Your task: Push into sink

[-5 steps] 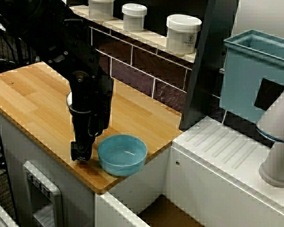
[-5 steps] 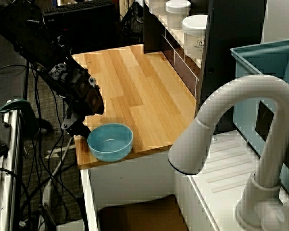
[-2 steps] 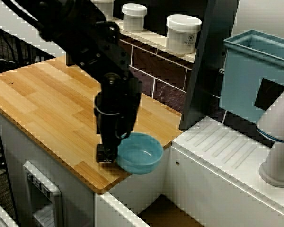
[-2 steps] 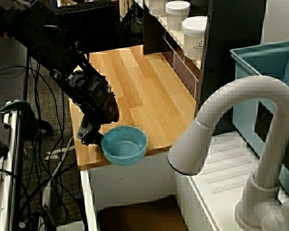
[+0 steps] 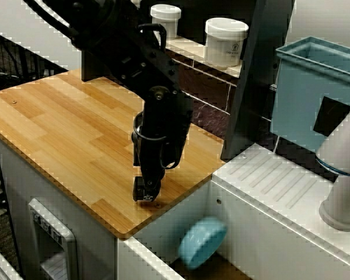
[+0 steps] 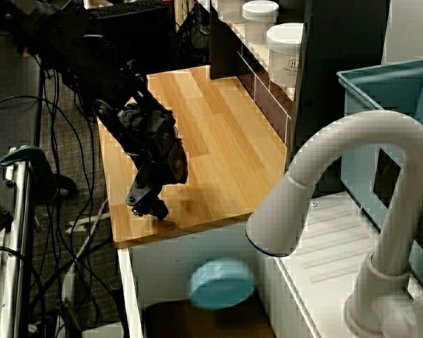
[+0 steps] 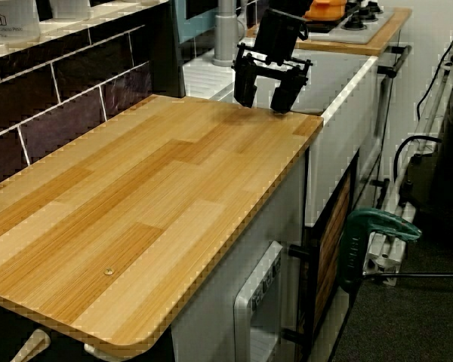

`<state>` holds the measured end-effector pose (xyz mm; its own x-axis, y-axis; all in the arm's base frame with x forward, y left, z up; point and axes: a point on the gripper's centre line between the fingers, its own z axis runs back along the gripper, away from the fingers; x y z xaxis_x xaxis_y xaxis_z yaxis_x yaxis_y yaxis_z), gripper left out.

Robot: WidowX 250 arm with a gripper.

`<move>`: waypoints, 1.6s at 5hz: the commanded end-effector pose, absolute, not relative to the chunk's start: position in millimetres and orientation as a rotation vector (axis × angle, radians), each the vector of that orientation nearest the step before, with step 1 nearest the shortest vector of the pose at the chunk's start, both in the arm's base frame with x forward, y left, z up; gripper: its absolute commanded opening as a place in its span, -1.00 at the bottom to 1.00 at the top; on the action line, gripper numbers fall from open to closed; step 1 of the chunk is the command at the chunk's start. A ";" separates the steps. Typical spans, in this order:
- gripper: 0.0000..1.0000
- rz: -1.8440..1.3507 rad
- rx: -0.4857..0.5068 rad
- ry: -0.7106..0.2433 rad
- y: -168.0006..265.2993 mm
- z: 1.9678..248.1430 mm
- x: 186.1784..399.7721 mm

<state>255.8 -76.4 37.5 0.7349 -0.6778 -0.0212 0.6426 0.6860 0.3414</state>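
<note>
The small blue bowl (image 5: 203, 242) is off the wooden counter (image 5: 58, 134) and inside the sink (image 5: 181, 219), tipped on its side against the white wall above the brown floor. It shows in the side view too (image 6: 222, 284). My gripper (image 5: 144, 192) points down at the counter's right edge, just above the wood, left of and above the bowl, not touching it. In the low counter view its two fingers (image 7: 245, 83) stand apart with nothing between them, so the gripper (image 7: 262, 96) is open and empty.
A white ribbed drainboard (image 5: 280, 186) lies right of the sink, with a tall teal tub (image 5: 315, 93) behind it and a white faucet (image 6: 352, 176) in front. White jars (image 5: 226, 41) stand on the tiled ledge. A black post (image 5: 251, 76) rises at the counter's far right corner.
My gripper moved right along the counter, pushing the blue bowl. The bowl went over the counter's right edge and dropped into the sink, tipping onto its side.
</note>
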 end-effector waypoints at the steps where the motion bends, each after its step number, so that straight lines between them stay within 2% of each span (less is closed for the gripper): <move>1: 1.00 -0.709 0.308 -0.153 -94.2 58.8 272.6; 2: 1.00 -0.632 0.337 -0.202 -97.3 69.6 285.0; 3: 1.00 -0.597 0.345 -0.212 -90.0 66.8 293.0; 8: 1.00 -0.597 0.345 -0.212 -90.0 66.8 293.0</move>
<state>285.2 -86.3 54.0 0.8123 -0.5809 0.0519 0.5249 0.7671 0.3689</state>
